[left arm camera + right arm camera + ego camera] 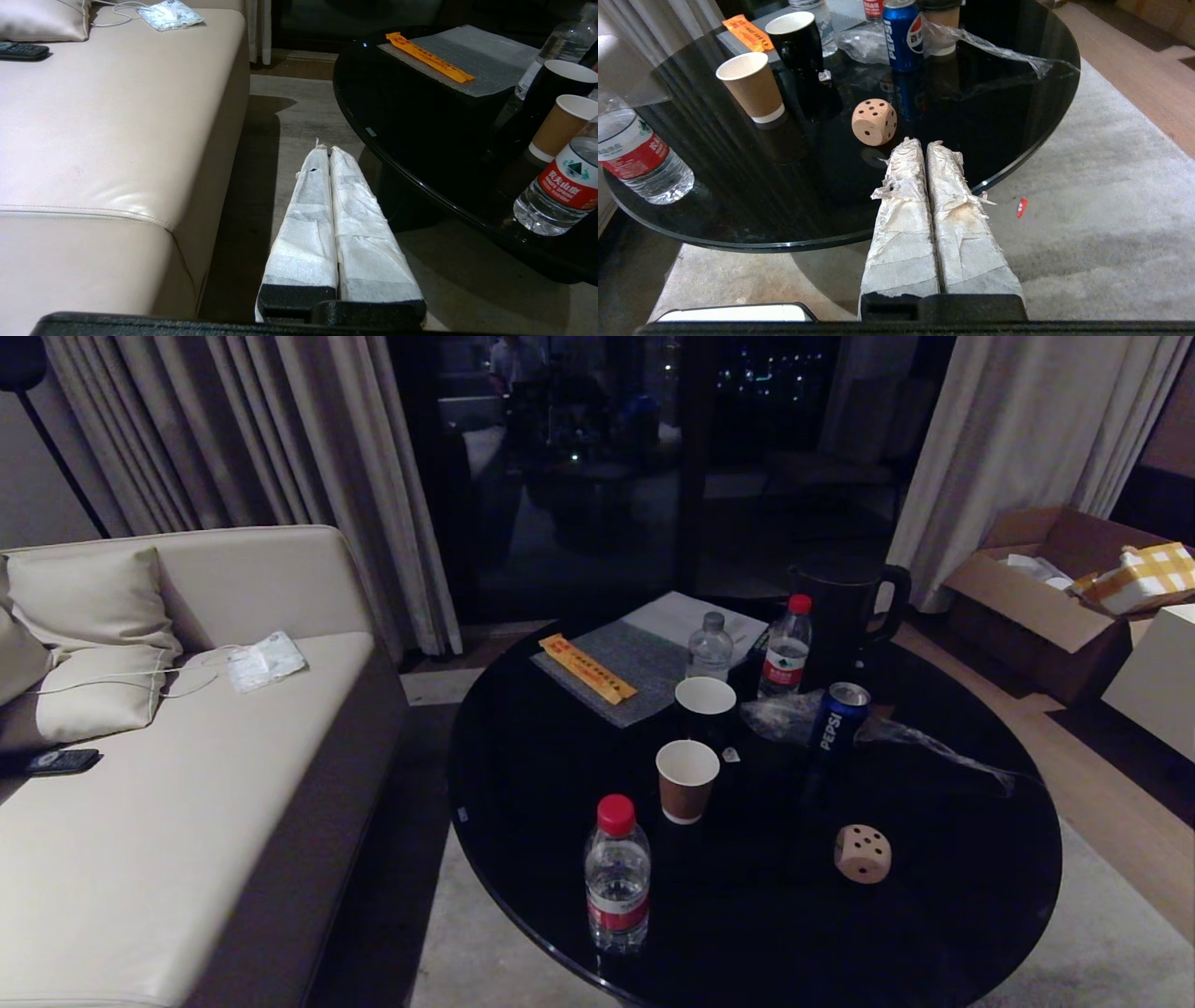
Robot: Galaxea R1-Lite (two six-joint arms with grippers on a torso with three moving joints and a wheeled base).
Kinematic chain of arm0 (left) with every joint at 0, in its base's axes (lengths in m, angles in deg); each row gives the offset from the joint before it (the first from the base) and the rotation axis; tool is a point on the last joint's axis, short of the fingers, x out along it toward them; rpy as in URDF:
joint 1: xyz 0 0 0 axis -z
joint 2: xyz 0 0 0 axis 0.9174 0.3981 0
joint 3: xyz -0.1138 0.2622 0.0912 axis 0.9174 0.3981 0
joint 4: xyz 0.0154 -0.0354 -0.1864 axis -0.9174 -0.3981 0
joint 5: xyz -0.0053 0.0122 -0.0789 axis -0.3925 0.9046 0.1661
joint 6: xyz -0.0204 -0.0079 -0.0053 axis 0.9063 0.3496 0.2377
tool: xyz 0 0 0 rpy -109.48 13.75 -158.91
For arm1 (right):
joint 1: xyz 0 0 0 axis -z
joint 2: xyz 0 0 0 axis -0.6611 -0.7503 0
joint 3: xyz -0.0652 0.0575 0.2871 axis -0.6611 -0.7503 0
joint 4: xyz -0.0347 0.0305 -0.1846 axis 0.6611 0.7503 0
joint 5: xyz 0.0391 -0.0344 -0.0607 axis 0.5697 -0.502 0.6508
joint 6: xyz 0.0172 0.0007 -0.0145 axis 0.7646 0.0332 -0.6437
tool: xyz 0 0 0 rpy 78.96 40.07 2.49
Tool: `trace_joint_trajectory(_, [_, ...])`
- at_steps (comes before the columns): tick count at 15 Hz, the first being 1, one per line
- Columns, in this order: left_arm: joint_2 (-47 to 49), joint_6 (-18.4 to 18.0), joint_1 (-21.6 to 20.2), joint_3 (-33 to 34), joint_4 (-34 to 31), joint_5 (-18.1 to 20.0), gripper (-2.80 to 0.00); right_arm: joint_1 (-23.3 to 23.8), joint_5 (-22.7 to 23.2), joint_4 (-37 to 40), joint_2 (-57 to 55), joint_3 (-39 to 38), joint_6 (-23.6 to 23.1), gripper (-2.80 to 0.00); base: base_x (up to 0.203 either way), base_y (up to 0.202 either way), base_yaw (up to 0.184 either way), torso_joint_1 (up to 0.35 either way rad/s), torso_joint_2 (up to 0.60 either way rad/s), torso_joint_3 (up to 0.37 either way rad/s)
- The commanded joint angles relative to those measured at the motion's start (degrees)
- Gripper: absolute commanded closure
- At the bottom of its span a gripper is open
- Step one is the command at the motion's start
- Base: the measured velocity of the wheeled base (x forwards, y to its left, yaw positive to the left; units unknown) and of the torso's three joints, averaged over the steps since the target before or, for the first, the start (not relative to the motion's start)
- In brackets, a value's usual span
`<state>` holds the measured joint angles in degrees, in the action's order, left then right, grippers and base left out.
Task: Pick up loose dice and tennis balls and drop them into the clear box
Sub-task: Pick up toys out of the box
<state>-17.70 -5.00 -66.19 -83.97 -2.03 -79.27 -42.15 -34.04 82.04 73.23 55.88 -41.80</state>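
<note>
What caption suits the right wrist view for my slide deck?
Shut right end effector poised near a tan die on the black round table.

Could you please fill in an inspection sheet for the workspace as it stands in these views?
Surface: round black glass table, glossy.
Job's things: one tan die near the table's front right; no tennis balls or clear box seen.
Clutter: water bottle, brown paper cup, black cup, Pepsi can, two more bottles, plastic wrap, orange packet on a grey mat.
Grippers: left gripper shut, empty, over the floor between sofa and table; right gripper shut, empty, just short of the die.
Cables: white cable on the sofa.
Surroundings: beige sofa, curtains, dark window, cardboard box.
</note>
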Motion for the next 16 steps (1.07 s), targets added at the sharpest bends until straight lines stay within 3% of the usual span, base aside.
trace_joint_trajectory(1, [0.09,0.11,0.0,0.09,0.01,-0.03,0.0,-0.02,-0.01,0.02,-0.07,0.05,-0.02,0.0,0.0,0.0,0.0,0.0,0.0,0.0])
trace_joint_trajectory(12, [0.09,0.29,0.0,0.09,0.01,-0.12,0.0,-0.02,-0.01,0.02,-0.07,0.01,0.0,0.0,0.0,0.0,0.0,0.0,0.0,0.0])
trace_joint_trajectory(16, [0.09,0.3,0.0,0.09,0.1,-0.03,0.0,-0.02,-0.01,0.02,-0.07,0.02,0.04,0.0,0.104,0.0,-0.001,0.003,0.0,0.002])
